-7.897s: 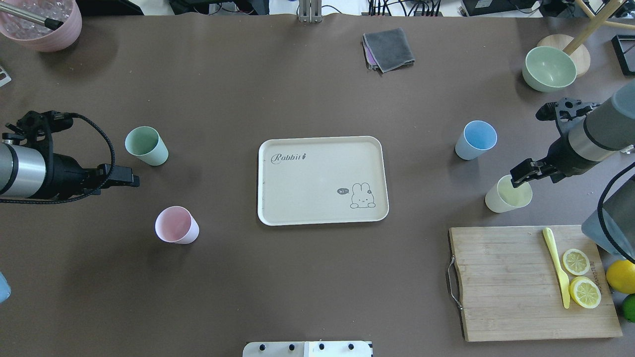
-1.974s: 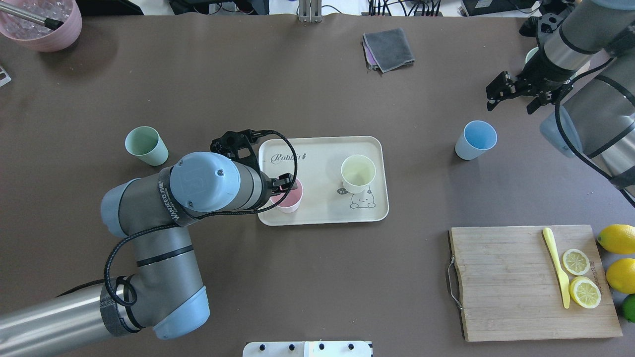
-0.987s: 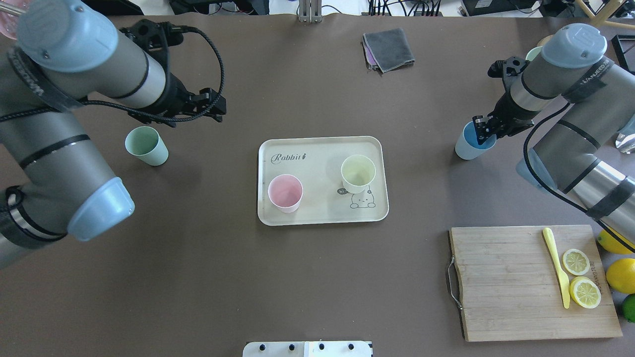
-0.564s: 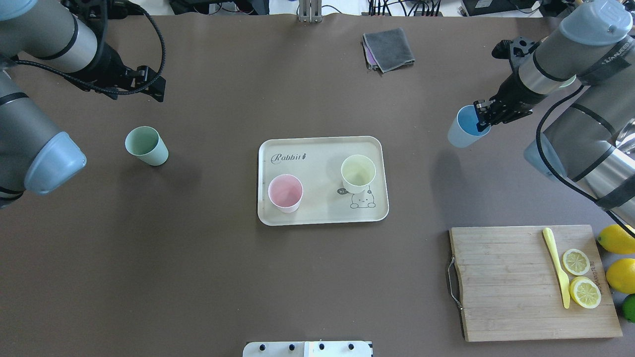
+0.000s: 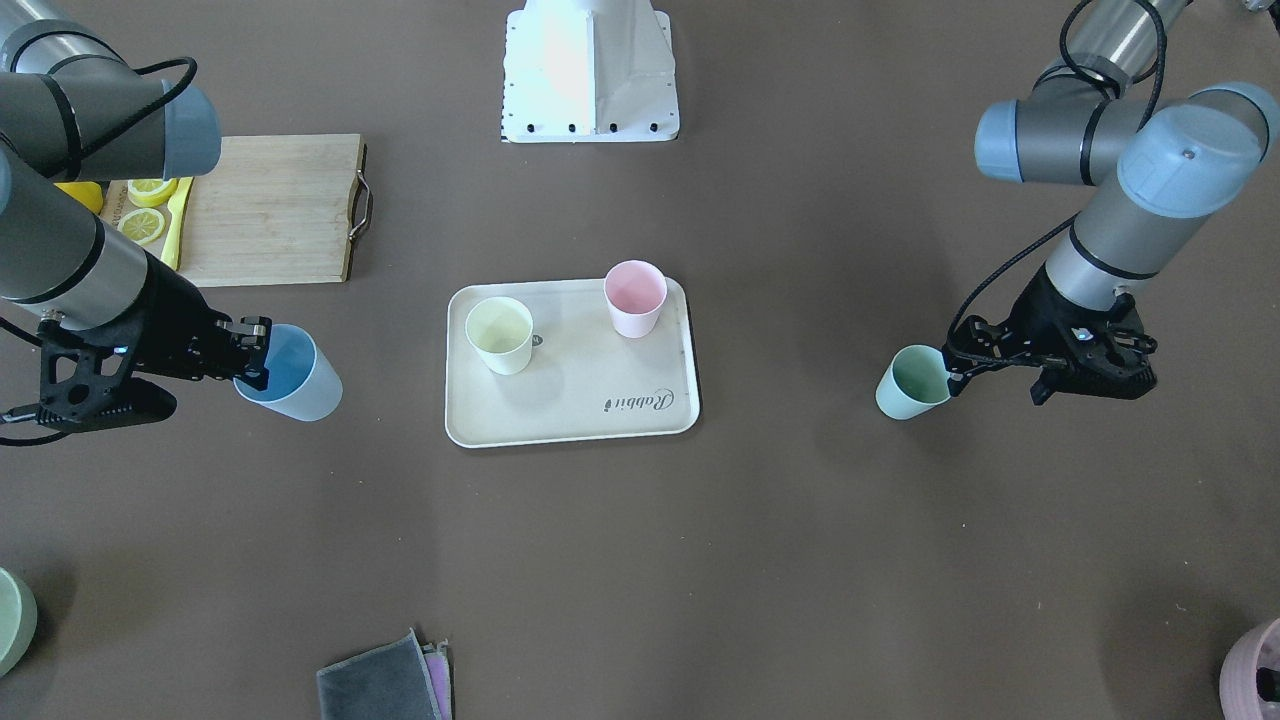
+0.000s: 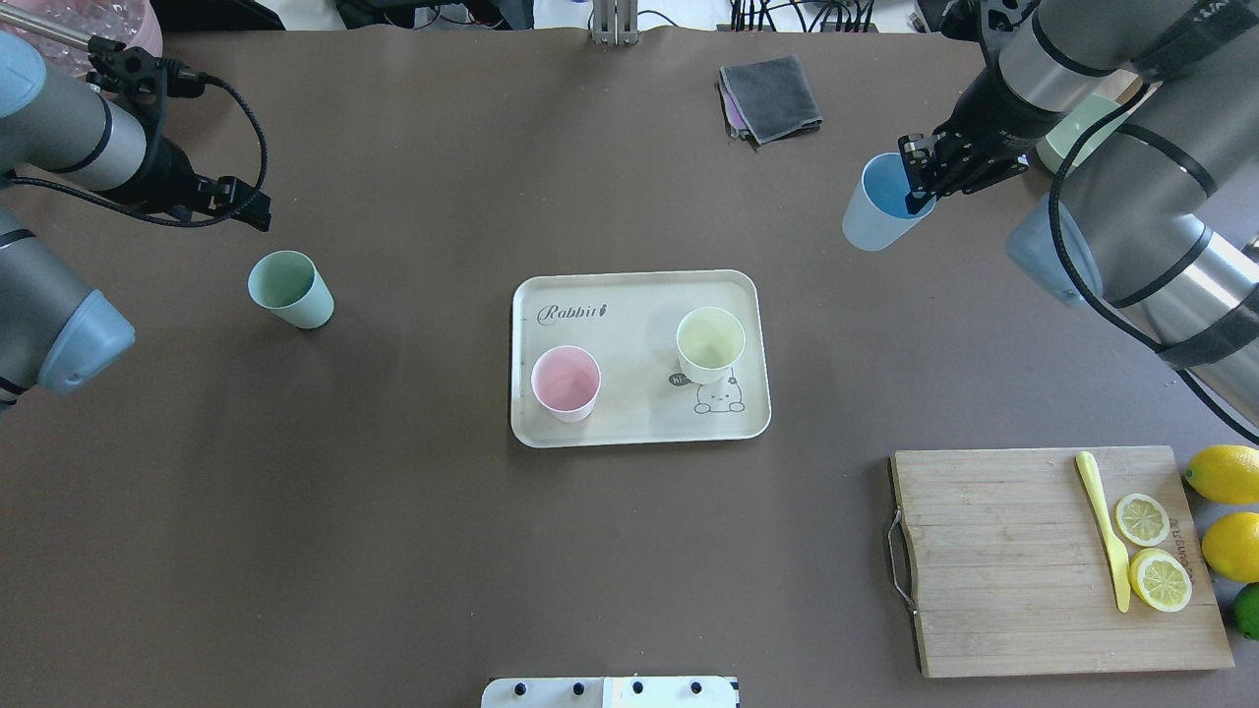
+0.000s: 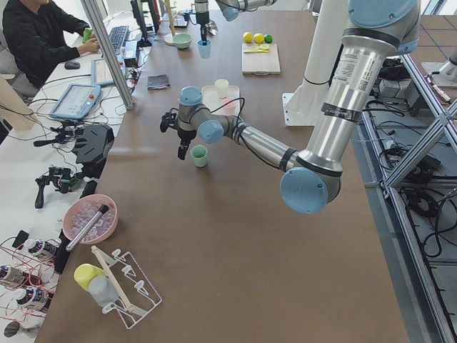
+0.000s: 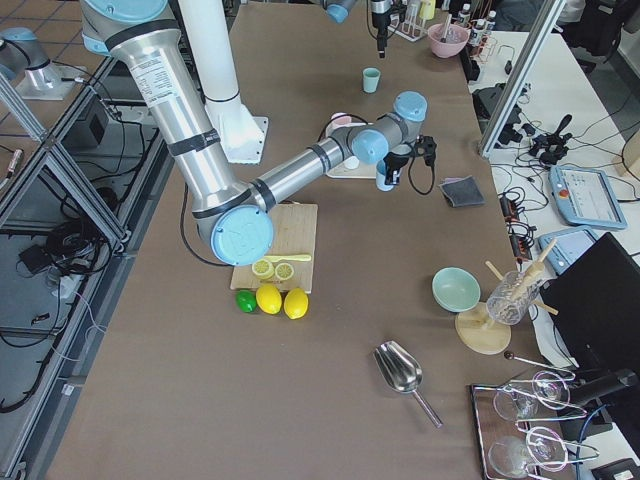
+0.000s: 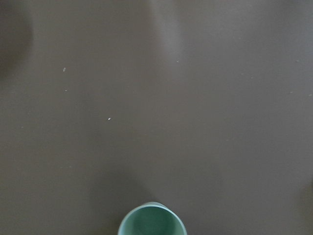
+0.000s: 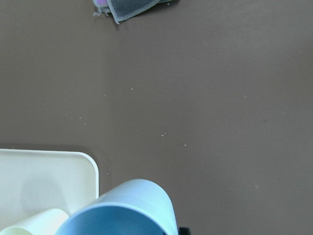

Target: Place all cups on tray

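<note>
The cream tray (image 6: pixel 629 329) sits mid-table with the pink cup (image 6: pixel 566 383) and the yellow cup (image 6: pixel 710 344) standing upright on it. My right gripper (image 6: pixel 920 182) is shut on the rim of the blue cup (image 6: pixel 880 211) and holds it tilted above the table, right of the tray and farther back; the right wrist view shows the cup (image 10: pixel 122 210) beside the tray's corner (image 10: pixel 49 176). The green cup (image 6: pixel 290 288) stands on the table left of the tray. My left gripper (image 6: pixel 248 205) is open and empty, raised just beyond it; the left wrist view shows the green cup's rim (image 9: pixel 152 221) at the bottom edge.
A wooden cutting board (image 6: pixel 1003 560) with lemon slices and a yellow knife lies at the near right, whole lemons (image 6: pixel 1225 511) beside it. A grey cloth (image 6: pixel 770 96) lies at the far middle. A pale green bowl (image 6: pixel 1072 128) and a mauve pot (image 6: pixel 98 15) stand at the far corners.
My right gripper has lifted the blue cup higher and carried it away from me and a little left. My left gripper has come down and left, closer to the green cup.
</note>
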{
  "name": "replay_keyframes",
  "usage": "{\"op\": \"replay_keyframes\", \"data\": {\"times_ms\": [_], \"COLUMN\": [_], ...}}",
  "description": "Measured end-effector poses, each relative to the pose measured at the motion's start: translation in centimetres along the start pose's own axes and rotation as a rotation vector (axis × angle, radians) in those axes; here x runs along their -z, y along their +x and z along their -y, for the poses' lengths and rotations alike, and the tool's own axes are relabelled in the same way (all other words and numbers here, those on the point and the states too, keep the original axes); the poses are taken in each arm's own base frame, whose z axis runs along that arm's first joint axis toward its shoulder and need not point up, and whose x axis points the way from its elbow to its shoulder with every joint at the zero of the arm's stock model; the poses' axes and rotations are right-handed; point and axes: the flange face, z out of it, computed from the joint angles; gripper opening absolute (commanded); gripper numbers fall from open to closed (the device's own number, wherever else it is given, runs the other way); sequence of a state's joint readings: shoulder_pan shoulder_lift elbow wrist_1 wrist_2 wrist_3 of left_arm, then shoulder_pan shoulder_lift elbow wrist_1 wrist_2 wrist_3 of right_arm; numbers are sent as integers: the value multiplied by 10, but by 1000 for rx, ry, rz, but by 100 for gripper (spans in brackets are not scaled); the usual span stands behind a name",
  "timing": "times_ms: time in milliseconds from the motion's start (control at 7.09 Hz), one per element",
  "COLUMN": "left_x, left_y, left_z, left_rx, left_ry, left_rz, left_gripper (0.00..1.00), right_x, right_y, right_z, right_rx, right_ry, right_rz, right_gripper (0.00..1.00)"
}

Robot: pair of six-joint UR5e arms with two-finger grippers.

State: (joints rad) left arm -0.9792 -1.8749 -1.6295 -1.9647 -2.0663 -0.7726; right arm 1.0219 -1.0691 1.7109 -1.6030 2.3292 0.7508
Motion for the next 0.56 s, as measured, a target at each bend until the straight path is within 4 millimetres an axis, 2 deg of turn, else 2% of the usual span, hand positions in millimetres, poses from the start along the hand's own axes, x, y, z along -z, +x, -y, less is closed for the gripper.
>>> {"op": "replay_keyframes", "data": {"times_ms": [282, 423, 564], "left_x": [-21, -30, -37], "left_y": [-11, -9, -5], "left_z": [-19, -30, -43], "left_rx": [42, 53, 62], "left_ry": [7, 3, 2], "left_rz": [-27, -40, -53], "left_gripper": [96, 96, 55], "right_x": [7, 4, 0], "right_y": [-24, -38, -51], "right_z": [-2, -4, -7], "right_rx": [-14, -12, -15], "right_ry": [2, -1, -5], "right_rz": [10, 15, 17], "right_gripper": [0, 0, 0]}}
